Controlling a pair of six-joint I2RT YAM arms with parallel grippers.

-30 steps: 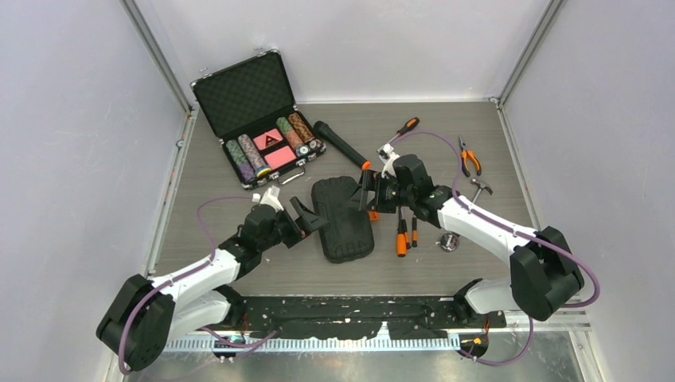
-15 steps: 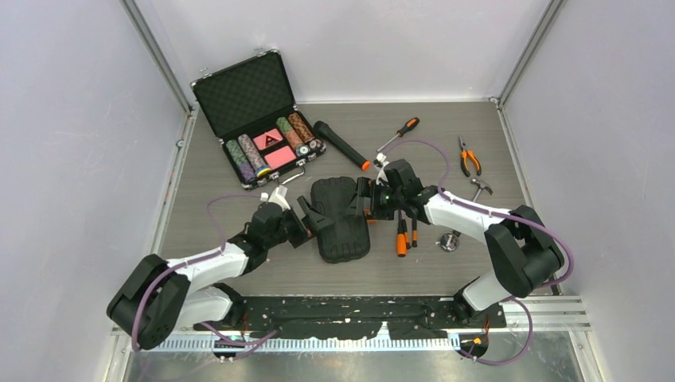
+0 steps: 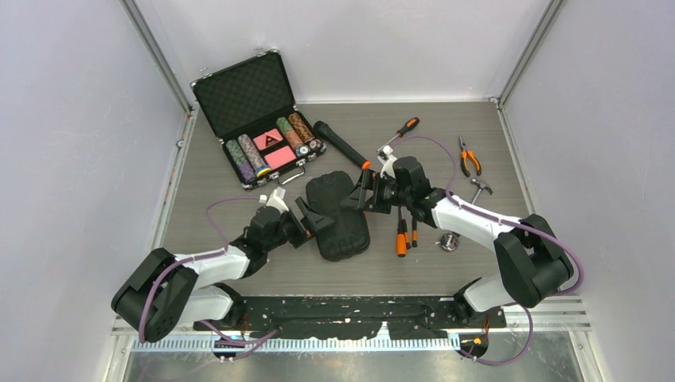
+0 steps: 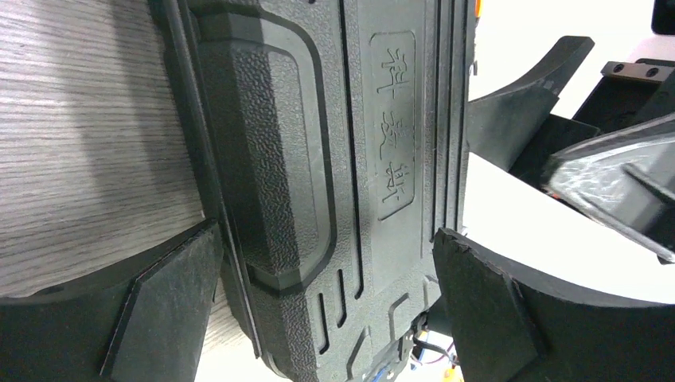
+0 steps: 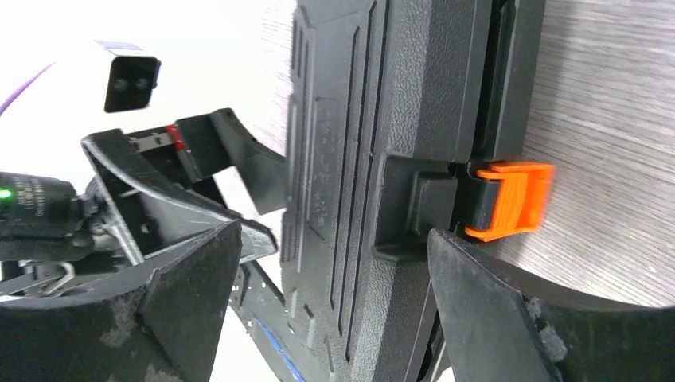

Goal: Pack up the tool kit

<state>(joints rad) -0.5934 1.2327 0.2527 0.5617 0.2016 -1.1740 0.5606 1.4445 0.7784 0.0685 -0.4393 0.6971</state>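
Observation:
The black ribbed tool case (image 3: 342,227) lies shut at the table's middle. It fills the left wrist view (image 4: 302,143) and the right wrist view (image 5: 358,119), where its orange latch (image 5: 509,199) sticks out over the table. My left gripper (image 3: 314,213) is open with its jaws astride the case's left edge (image 4: 322,235). My right gripper (image 3: 360,195) is open astride the latch side (image 5: 334,235). An orange-and-black screwdriver (image 3: 400,130), pliers (image 3: 470,157), a hammer (image 3: 480,188) and small screwdrivers (image 3: 403,235) lie loose to the right.
An open metal-edged poker chip case (image 3: 259,131) stands at the back left. A black flashlight with an orange tip (image 3: 341,145) lies beside it. A small round metal item (image 3: 450,241) lies right of the small screwdrivers. Grey walls close in the table.
The case has slid a little left and toward the back, turning slightly. My right gripper has moved left with it. My left gripper has edged further onto the case's left side.

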